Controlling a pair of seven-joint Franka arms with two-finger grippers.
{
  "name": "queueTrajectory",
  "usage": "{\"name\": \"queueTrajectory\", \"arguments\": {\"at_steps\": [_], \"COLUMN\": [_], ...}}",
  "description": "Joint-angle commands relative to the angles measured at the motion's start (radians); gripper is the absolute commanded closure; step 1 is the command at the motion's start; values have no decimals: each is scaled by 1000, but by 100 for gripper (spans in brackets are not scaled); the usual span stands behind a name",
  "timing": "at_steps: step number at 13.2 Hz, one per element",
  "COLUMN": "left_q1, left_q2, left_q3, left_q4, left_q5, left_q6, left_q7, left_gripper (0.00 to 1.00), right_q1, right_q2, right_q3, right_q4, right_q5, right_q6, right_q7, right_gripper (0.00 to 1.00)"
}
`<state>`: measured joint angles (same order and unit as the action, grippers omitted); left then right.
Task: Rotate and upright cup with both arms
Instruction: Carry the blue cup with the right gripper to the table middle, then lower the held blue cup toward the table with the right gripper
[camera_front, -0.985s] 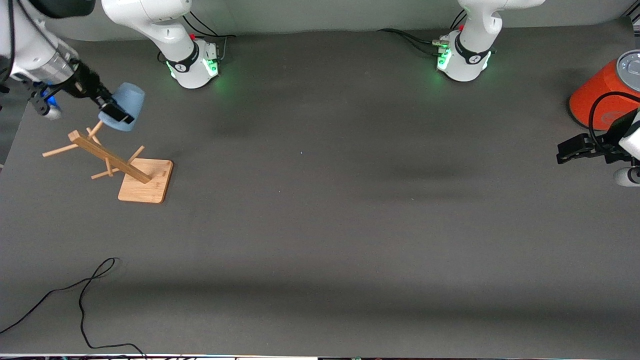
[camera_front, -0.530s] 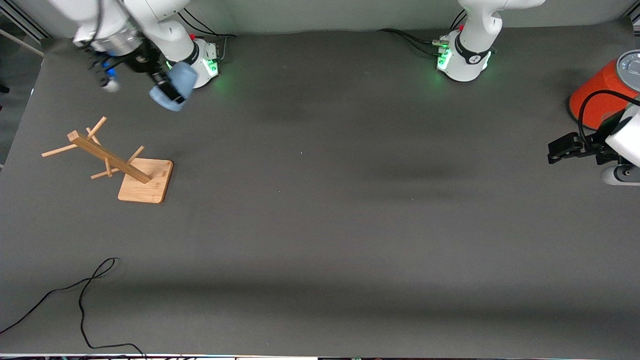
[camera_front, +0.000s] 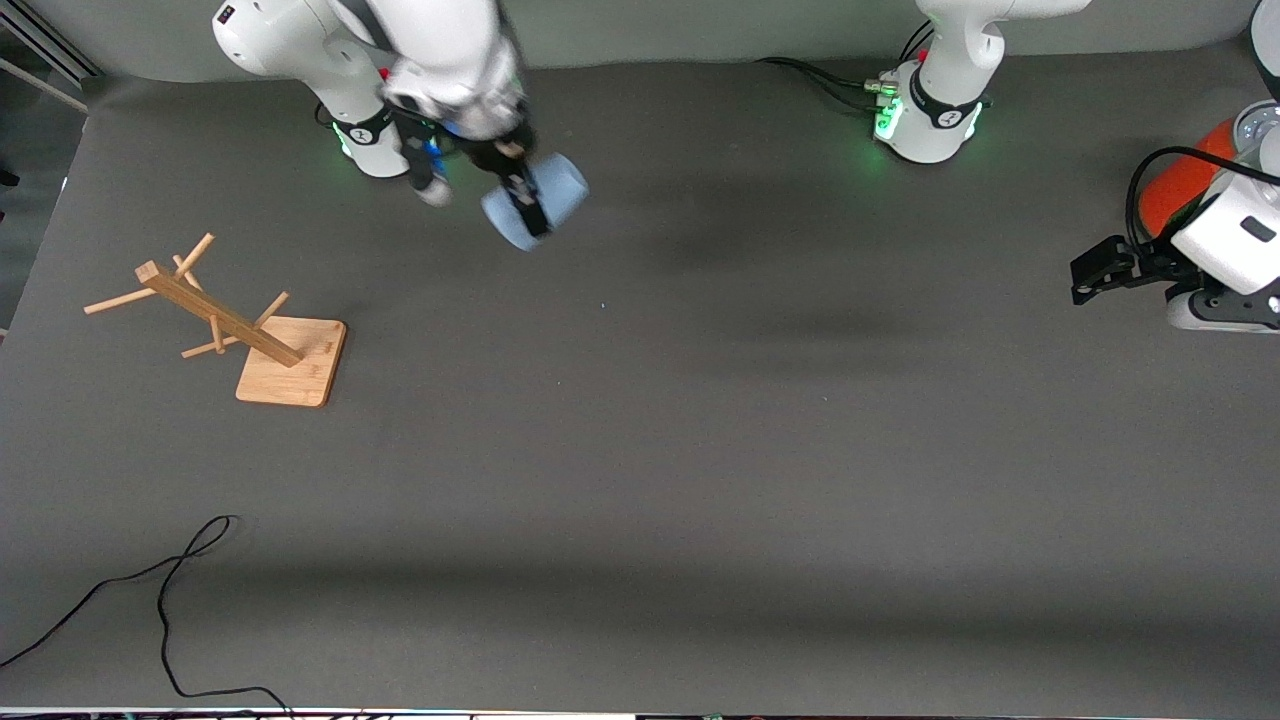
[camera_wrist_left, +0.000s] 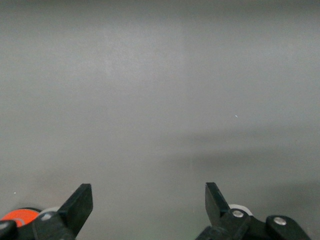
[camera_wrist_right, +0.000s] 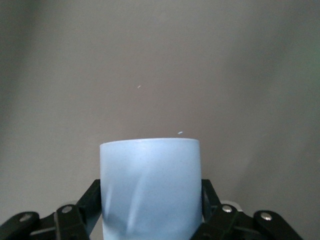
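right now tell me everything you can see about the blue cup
The cup is a small light-blue tumbler, tapered, handleless, with a plain matte plastic look. It is held off the table, tilted on its side rather than upright, over the mat near the right arm's base. The right gripper has its black jaws closed on opposite sides of the cup's wall; nothing else touches it.
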<state>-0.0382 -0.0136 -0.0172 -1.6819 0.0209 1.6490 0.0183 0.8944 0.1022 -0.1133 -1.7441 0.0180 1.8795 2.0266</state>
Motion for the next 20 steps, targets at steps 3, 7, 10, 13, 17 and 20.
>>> {"name": "queueTrajectory", "arguments": {"at_steps": [3,7,10,13,17,20], "left_q1": [-2,6,6,7,24,21], "left_q2": [-6,9,12,24,38,44], "left_q3": [5,6,8,14,16,14], "left_q4": [-19,-12,-10,4,8,18], "left_q5": [-1,-1,-1,-1,-4,-4], "left_q6": [11,12,14,11,-3,-5], "left_q7": [14,15,15,15,14,14], "left_gripper": [0,0,0,0,0,0], "right_q1": [73,96,106,126,127,132], "right_q2": [429,724,841,907,939,945], "right_q3": [-13,-13,-14,-14,-14,-14], "right_q4": [395,644,686,692,696,695], "right_q5": [11,7,3,-19,-21,-39], "right_q6": [-16,-10,48,113,139,155], "right_q7": [262,435,486,538,544,543], "right_gripper": [90,94,94,94,88,0]}}
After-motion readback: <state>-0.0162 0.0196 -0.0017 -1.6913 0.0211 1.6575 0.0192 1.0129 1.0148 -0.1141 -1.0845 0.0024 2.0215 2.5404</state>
